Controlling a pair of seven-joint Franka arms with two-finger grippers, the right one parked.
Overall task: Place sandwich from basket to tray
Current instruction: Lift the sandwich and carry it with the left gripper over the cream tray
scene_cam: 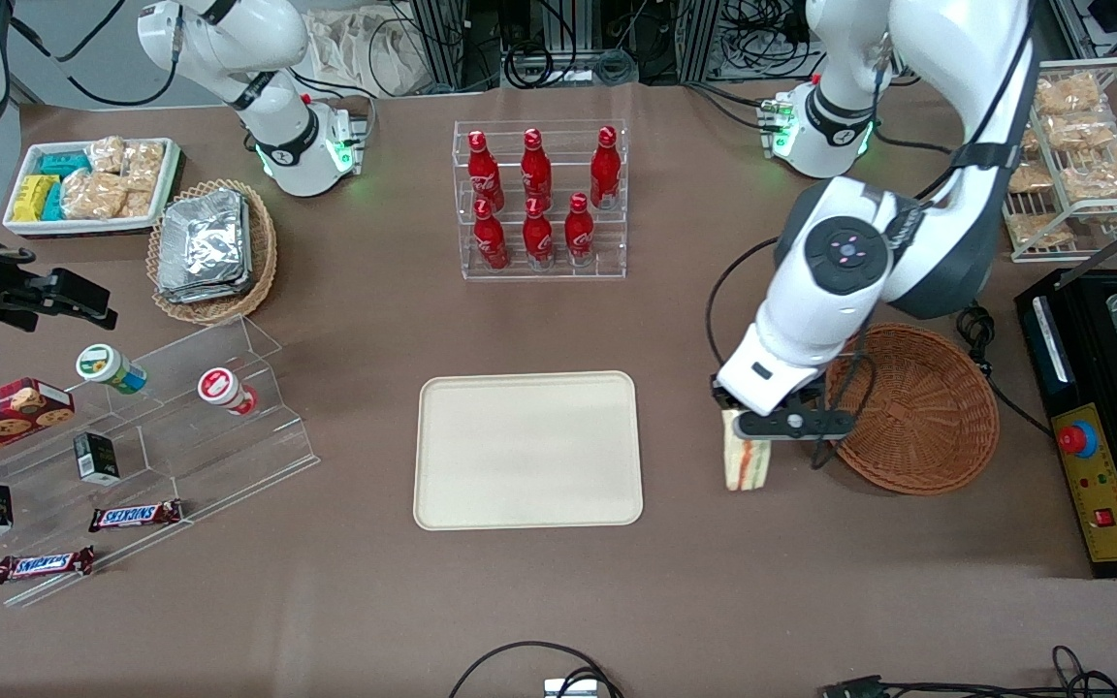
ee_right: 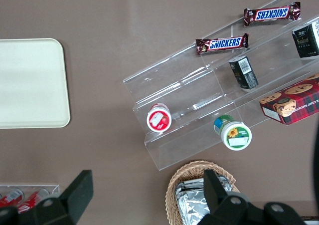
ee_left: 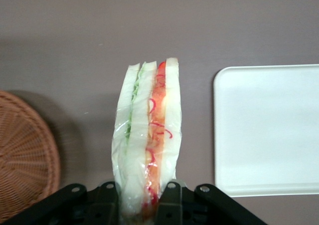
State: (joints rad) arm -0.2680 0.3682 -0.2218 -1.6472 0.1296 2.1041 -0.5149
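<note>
The black two-finger gripper (scene_cam: 750, 433) is clamped on the clear-wrapped triangular sandwich (scene_cam: 749, 462). It hangs right of frame centre, between the round brown wicker basket (scene_cam: 917, 407) and the cream rectangular plastic tray (scene_cam: 527, 450).

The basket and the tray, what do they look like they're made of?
The basket looks like woven wicker, reddish brown and matte: its ribbed weave shows. The tray seems to be moulded plastic, cream, smooth, with rounded corners and a raised rim. The gripper, between them above the table, is shut on the sandwich.

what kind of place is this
Likely a robotics lab staged as a snack shop: cola bottles in a clear rack, Snickers bars on acrylic steps, cables along the table edge. The tool holds the sandwich between basket and tray.
</note>
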